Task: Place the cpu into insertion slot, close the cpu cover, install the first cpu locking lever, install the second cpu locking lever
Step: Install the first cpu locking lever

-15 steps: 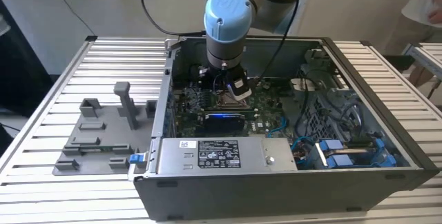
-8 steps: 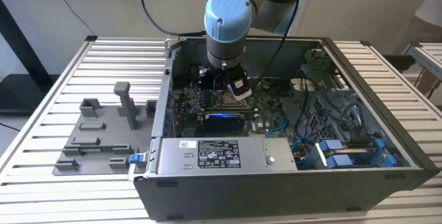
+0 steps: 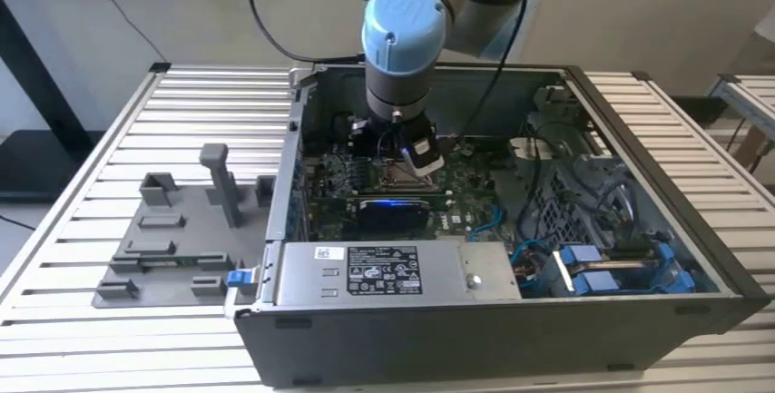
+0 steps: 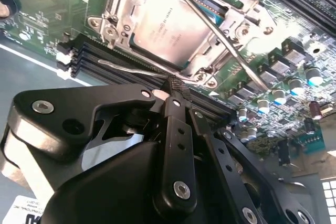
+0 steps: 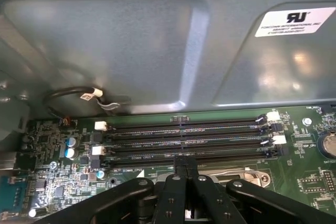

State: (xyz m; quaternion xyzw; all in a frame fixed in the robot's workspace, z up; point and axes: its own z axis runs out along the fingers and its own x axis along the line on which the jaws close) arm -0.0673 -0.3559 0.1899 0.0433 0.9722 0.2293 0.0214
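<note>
While the claw [image 4: 172, 88] is closed and empty, the cpu [image 4: 163, 24] lies just beyond it.

The closed gripper [image 5: 185, 161] hangs over black memory slots [image 5: 157, 138] on the green motherboard [image 5: 50, 184].

Dull silver metal cpu [image 4: 168, 30], shiny steel cpu cover [image 4: 116, 11], smooth black claw [image 4: 172, 85].

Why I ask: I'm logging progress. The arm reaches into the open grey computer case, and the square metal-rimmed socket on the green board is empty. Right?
No: the square metal-rimmed socket is not empty. The arm reaches into the open grey computer case, and that socket on the green board holds the flat square silver-tan-topped cpu, as the second wrist view shows.
</note>
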